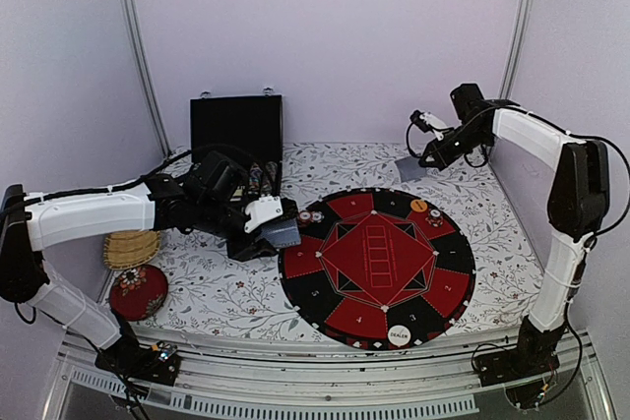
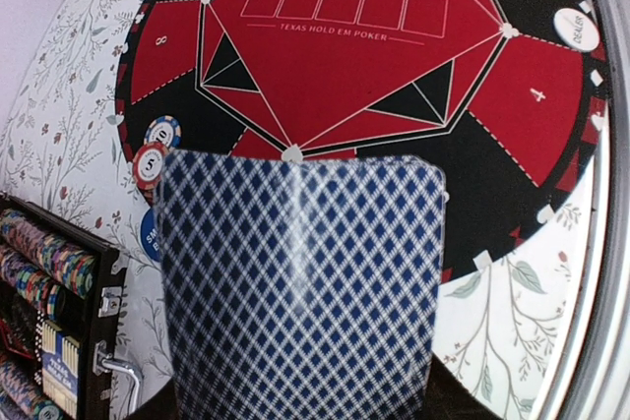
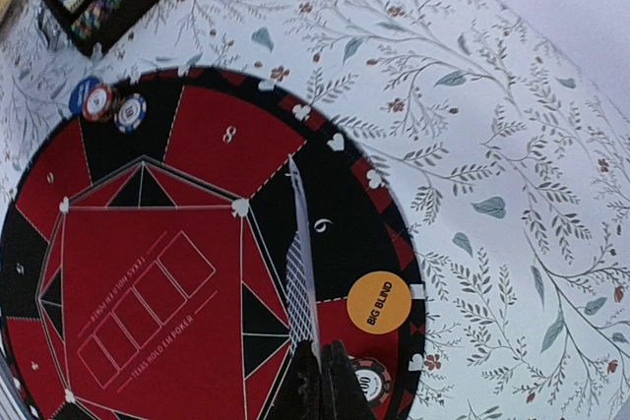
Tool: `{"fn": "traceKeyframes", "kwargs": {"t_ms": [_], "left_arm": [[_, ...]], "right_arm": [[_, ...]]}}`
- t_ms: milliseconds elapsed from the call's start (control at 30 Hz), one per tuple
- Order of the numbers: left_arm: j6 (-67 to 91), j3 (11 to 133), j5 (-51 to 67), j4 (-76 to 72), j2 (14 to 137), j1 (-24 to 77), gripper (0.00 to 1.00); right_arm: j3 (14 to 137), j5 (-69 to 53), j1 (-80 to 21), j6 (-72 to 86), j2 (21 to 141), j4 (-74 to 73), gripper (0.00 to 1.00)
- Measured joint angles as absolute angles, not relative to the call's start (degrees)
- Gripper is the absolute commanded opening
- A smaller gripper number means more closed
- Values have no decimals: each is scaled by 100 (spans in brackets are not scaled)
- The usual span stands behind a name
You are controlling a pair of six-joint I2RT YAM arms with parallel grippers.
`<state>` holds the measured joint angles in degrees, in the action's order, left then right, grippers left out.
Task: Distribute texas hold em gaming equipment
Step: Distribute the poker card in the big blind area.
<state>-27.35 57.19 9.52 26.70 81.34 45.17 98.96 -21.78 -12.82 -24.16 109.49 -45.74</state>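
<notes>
Right wrist: legible BIG BLIND button (image 3: pixel 385 303)

Left arm (image 1: pixel 94 218) reaches from the left edge toward frame centre. The left gripper (image 1: pixel 274 228) is low, jaws partway closed on a deck of blue-backed cards (image 2: pixel 295 292). Right arm (image 1: pixel 566 194) rises at the right edge, elbow high. The right gripper (image 1: pixel 425 156) is upper right, pinched tight on an edge-on card (image 3: pixel 300 272).
</notes>
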Motion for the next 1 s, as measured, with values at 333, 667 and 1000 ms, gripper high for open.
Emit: {"fn": "traceKeyframes", "kwargs": {"t_ms": [333,667,1000], "left_arm": [[-2738,5719,956,2670,8278,4521,55],[-2738,5717,954,2681,8370,4523,55],[-2738,5717,967,2683,8370,4523,55]], "right_arm": [[10333,-2108,-1658,-4410,11686,-5492,2],[11688,-1247,-2043,-5481,12982,-6267,2],[11931,268,-2139,-5892,13791,-5258,2]]}}
